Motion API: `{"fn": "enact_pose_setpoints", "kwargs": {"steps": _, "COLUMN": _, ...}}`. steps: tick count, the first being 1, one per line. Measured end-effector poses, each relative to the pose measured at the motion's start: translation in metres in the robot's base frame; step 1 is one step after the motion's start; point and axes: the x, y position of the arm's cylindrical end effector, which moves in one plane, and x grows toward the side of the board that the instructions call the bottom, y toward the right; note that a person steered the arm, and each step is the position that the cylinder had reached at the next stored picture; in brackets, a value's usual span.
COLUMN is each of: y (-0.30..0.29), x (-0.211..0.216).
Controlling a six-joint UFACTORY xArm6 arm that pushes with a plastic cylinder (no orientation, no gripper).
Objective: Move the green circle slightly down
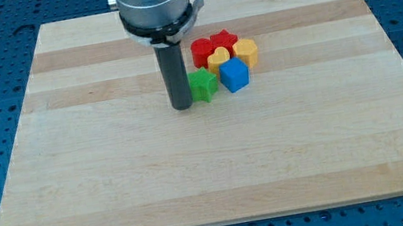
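The one green block (203, 85) that shows lies just above the board's middle; it looks star-shaped, not round. My tip (183, 106) rests on the board right against the green block's left side; whether they touch I cannot tell. The rod hides the board just behind it. To the green block's right lies a blue cube (234, 75), close beside it.
A tight cluster sits above and right of the green block: a red block (202, 50), a red star (224, 41), a yellow heart (218, 62) and a yellow hexagon (246, 52). The wooden board (115, 183) lies on a blue perforated table.
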Motion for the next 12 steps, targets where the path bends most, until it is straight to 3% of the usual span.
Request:
{"fn": "enact_pose_setpoints", "kwargs": {"steps": 2, "y": -0.004, "x": -0.001}}
{"fn": "enact_pose_setpoints", "kwargs": {"steps": 3, "y": -0.065, "x": -0.004}}
{"fn": "enact_pose_setpoints", "kwargs": {"steps": 4, "y": -0.124, "x": -0.040}}
{"fn": "enact_pose_setpoints", "kwargs": {"steps": 5, "y": -0.133, "x": -0.086}}
{"fn": "enact_pose_setpoints", "kwargs": {"steps": 7, "y": -0.110, "x": -0.154}}
{"fn": "enact_pose_setpoints", "kwargs": {"steps": 10, "y": -0.106, "x": -0.169}}
{"fn": "enact_pose_setpoints", "kwargs": {"steps": 12, "y": -0.038, "x": -0.189}}
